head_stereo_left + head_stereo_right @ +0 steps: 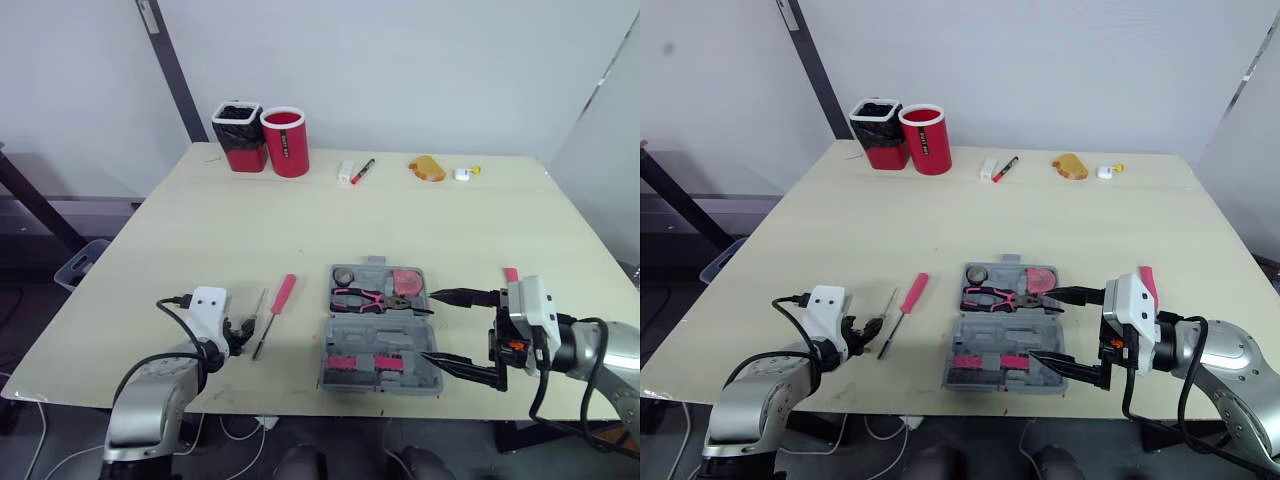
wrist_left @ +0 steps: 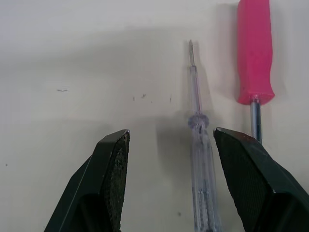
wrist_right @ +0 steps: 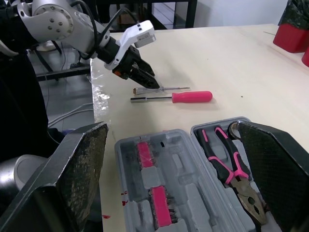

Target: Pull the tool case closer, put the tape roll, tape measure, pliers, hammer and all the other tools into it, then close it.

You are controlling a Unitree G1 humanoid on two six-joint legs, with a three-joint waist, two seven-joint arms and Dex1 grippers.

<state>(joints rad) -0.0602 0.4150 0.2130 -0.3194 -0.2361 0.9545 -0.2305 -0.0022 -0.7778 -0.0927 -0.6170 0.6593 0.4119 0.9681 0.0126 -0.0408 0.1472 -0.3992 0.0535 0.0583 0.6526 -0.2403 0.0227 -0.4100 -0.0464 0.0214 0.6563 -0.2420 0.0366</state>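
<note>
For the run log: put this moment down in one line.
case: open, pliers inside | left gripper: open, at clear screwdriver | right gripper: open, at case | pink screwdriver: on table

The left arm (image 1: pixel 150 400) is reaching in from the robot's near left, bent at the elbow. Its white wrist (image 1: pixel 208 308) is sitting low over the counter (image 1: pixel 450 220). The left jaws are standing apart, black fingers (image 2: pixel 111 164) pointing toward the robot's right. The right arm (image 1: pixel 600 355) is extending in from the near right with its wrist (image 1: pixel 530 310) held level. The right jaws are gaping wide, both long fingers (image 1: pixel 462 295) pointing toward the robot's left, one farther out than the other.
</note>
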